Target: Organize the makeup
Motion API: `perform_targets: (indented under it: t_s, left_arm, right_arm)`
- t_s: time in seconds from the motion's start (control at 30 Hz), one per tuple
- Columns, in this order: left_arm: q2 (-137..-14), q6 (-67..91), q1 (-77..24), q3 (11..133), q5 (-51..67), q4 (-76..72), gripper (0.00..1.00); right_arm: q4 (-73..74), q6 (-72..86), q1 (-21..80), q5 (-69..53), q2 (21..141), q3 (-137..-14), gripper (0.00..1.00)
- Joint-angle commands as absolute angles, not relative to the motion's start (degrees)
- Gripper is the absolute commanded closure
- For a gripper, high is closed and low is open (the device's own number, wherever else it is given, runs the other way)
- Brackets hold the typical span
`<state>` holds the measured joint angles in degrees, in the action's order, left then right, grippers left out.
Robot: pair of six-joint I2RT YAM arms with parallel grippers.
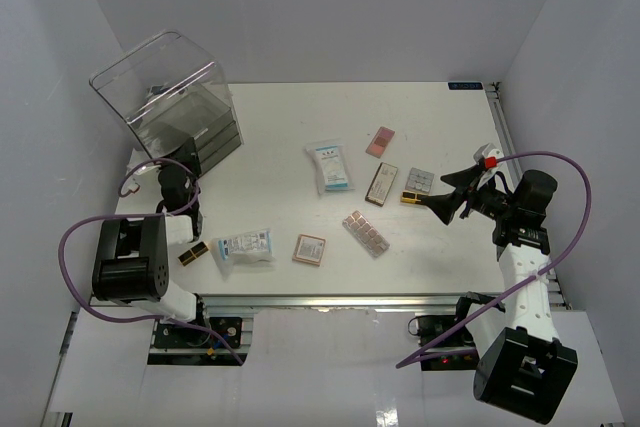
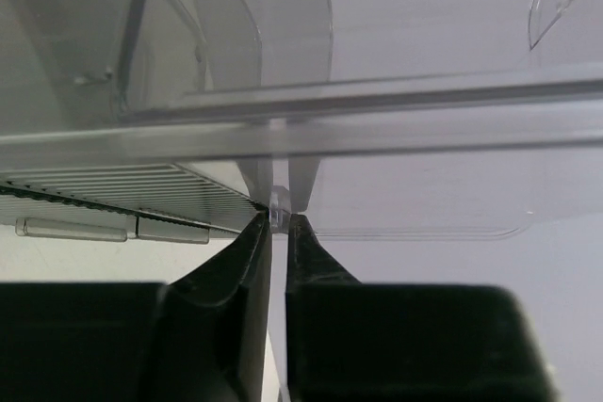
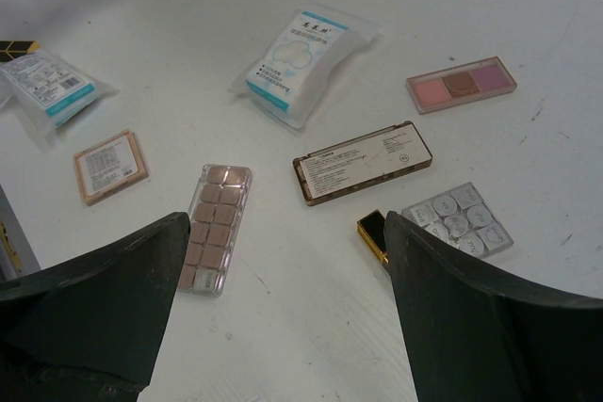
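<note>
The drawer knob [image 2: 278, 202] of the clear box [image 1: 150, 87] is being pinched by the narrowed left gripper [image 2: 277, 223], and a straight outward pull is likely being called for next. The right gripper [image 3: 283, 233] is being held wide and empty above the makeup [image 3: 363, 164].

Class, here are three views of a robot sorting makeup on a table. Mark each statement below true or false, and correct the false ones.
1. The right gripper is open and holds nothing. True.
2. The left gripper is closed on a small clear tab of the big clear plastic box. True.
3. The pink multi-pan strip lies inside that box. False: it lies on the white table.
4. The two clear sachets with white-blue print touch each other. False: they lie well apart.
</note>
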<state>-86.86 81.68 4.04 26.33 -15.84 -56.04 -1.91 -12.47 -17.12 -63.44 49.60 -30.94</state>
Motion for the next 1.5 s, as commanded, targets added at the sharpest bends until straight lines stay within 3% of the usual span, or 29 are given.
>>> perform_targets:
  t_s: [0.0, 0.13, 1.0, 1.47]
  left_arm:
    - [-87.14, 82.2, 4.83, 27.42, -14.74, -56.34, 0.9]
    - [-86.39, 82.46, 4.83, 27.07, -11.43, -57.43, 1.0]
    - [-59.14, 79.6, 3.78, 22.83, 0.25, -41.78, 1.0]
    - [-52.56, 79.58, 3.58, 22.83, 3.58, -36.29, 1.0]
  right_arm:
    - [-4.33, -12.81, -16.76, -64.77, 49.48, -30.5, 0.1]
    - [-4.48, -12.66, -16.61, -64.78, 49.54, -30.5, 0.1]
    - [-4.94, -12.32, -15.86, -65.21, 49.87, -30.32, 0.1]
    - [-5.07, -12.68, -14.6, -64.8, 50.91, -30.15, 0.1]
